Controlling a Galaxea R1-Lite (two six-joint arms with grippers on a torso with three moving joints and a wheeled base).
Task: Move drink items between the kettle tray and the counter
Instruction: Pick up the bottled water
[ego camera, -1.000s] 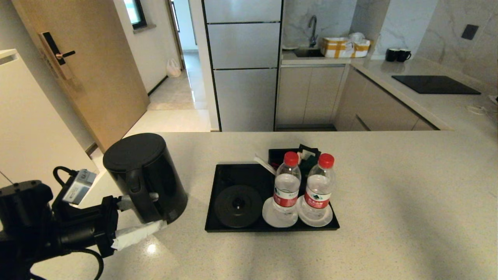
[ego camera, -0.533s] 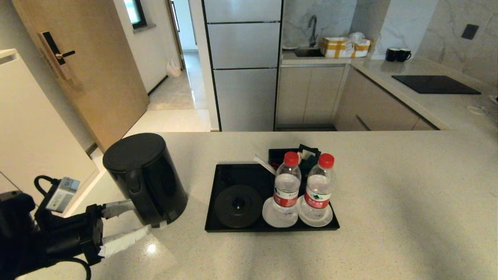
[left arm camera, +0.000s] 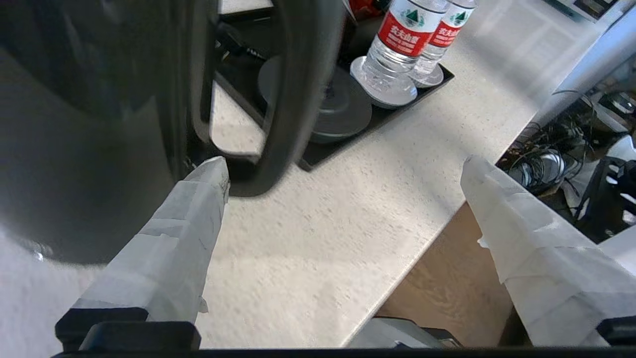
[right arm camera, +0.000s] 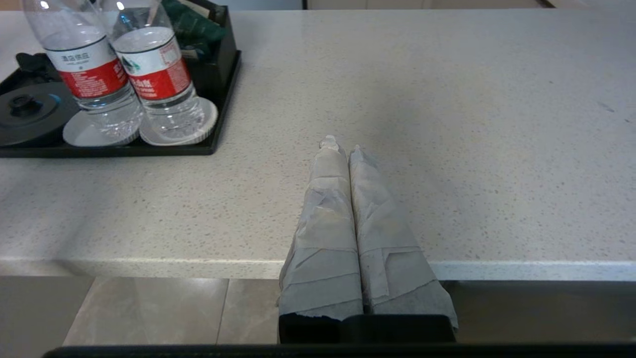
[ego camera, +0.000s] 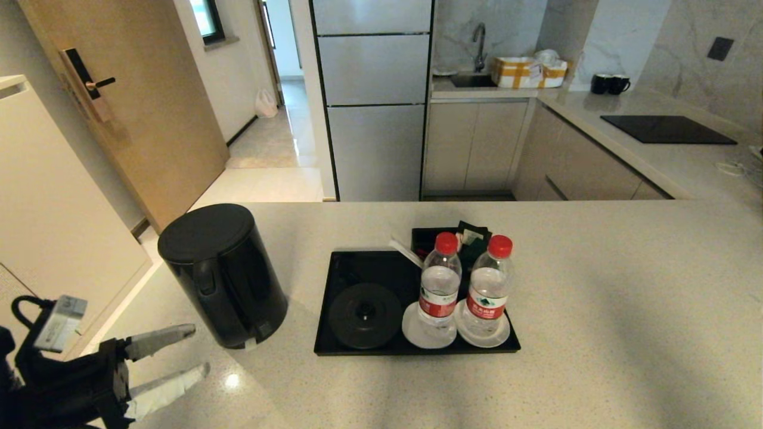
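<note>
The black kettle (ego camera: 223,271) stands upright on the beige counter (ego camera: 596,310), left of the black kettle tray (ego camera: 357,265). Its handle (left arm camera: 293,94) faces my left gripper (ego camera: 199,348), which hangs open and empty at the near left, a short way off the kettle. On the tray lie the round base disc (ego camera: 365,314) and two red-capped water bottles (ego camera: 439,286) (ego camera: 489,289), each standing on a white saucer. In the right wrist view my right gripper (right arm camera: 340,144) is shut and empty over the counter's front edge, right of the tray; it is out of the head view.
A smaller black box of sachets (ego camera: 462,235) sits at the back right of the tray. The counter's left edge runs just beside the kettle, with floor below. Far behind are a fridge (ego camera: 372,95), a sink and a second counter with a black cooktop (ego camera: 664,129) and mugs (ego camera: 609,84).
My left gripper has let go of the kettle handle and drawn back toward the near left, fingers spread apart. The kettle stays standing on the counter.
</note>
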